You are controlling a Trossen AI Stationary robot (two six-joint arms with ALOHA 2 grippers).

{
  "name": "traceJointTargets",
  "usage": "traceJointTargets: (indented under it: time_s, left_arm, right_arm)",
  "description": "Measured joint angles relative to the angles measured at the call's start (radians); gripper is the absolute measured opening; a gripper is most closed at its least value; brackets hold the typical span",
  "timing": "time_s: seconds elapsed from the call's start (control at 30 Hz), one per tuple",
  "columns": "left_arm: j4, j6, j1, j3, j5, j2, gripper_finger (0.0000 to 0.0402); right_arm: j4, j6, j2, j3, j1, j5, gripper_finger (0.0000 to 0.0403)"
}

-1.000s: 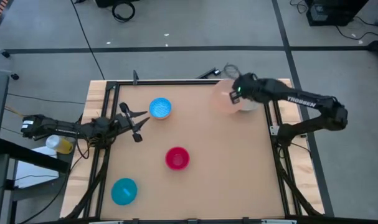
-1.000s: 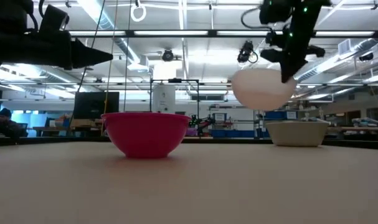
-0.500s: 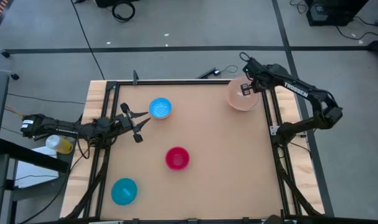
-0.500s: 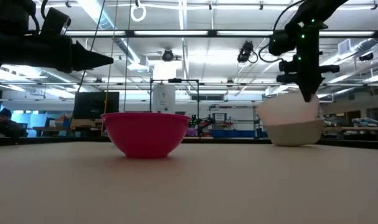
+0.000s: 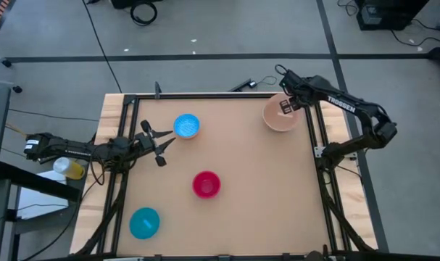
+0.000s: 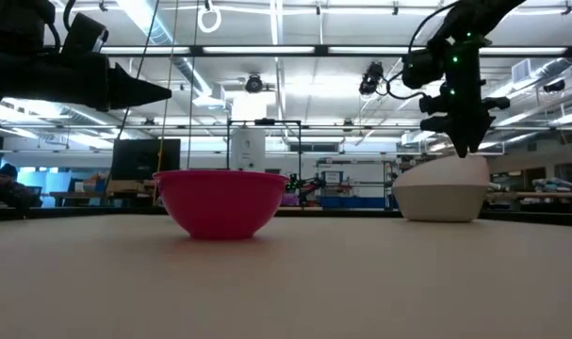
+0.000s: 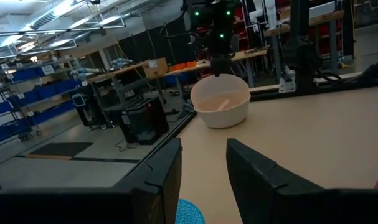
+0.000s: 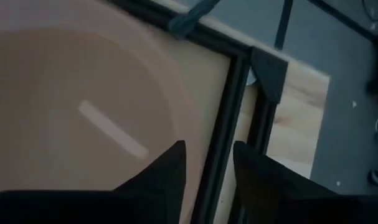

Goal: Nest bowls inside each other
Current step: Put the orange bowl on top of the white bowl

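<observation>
A peach bowl (image 5: 279, 116) stands at the table's far right corner, stacked with a grey-white bowl (image 6: 443, 202) whose wall shows under it in the low view. My right gripper (image 5: 286, 104) hangs open, pointing steeply down, close above the stack's far rim. A light blue bowl (image 5: 187, 125), a magenta bowl (image 5: 206, 184) and a teal bowl (image 5: 144, 222) rest on their bases apart on the table. My left gripper (image 5: 159, 142) waits open at the left edge, level, beside the blue bowl. My right gripper stands with its fingers (image 8: 170, 163) over the peach bowl's rim (image 8: 167, 106), coming from above. Nothing lies between them. I cannot tell whether a fingertip still touches the rim.
A black frame rail (image 8: 223, 130) runs along the table's edge just beyond the stacked bowls. Bare tabletop (image 5: 248, 167) lies between the magenta bowl and the right edge.
My right gripper has carried the peach bowl toward the far right corner and down onto the grey-white bowl, tipping more steeply downward. The bowl was lifted and tilted; now it rests lower, still tilted in the grey-white bowl, and the fingers have let go of it.
</observation>
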Motion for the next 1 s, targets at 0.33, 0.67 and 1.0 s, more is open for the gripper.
traceJointTargets:
  time_s: [0.33, 0.67, 1.0]
  left_arm:
    - [-0.002, -0.013, 0.000, 0.000, -0.001, 0.000, 0.0130]
    - [0.000, -0.012, 0.000, 0.000, -0.001, 0.000, 0.0130]
    - [-0.006, -0.012, 0.000, 0.000, -0.001, 0.000, 0.0130]
  right_arm:
    - [-0.005, 0.014, -0.009, -0.122, 0.025, -0.053, 0.0117]
    - [0.045, 0.012, -0.168, -0.052, 0.039, 0.032, 0.0113]
    - [0.080, 0.053, -0.128, -0.110, 0.038, 0.026, 0.0010]
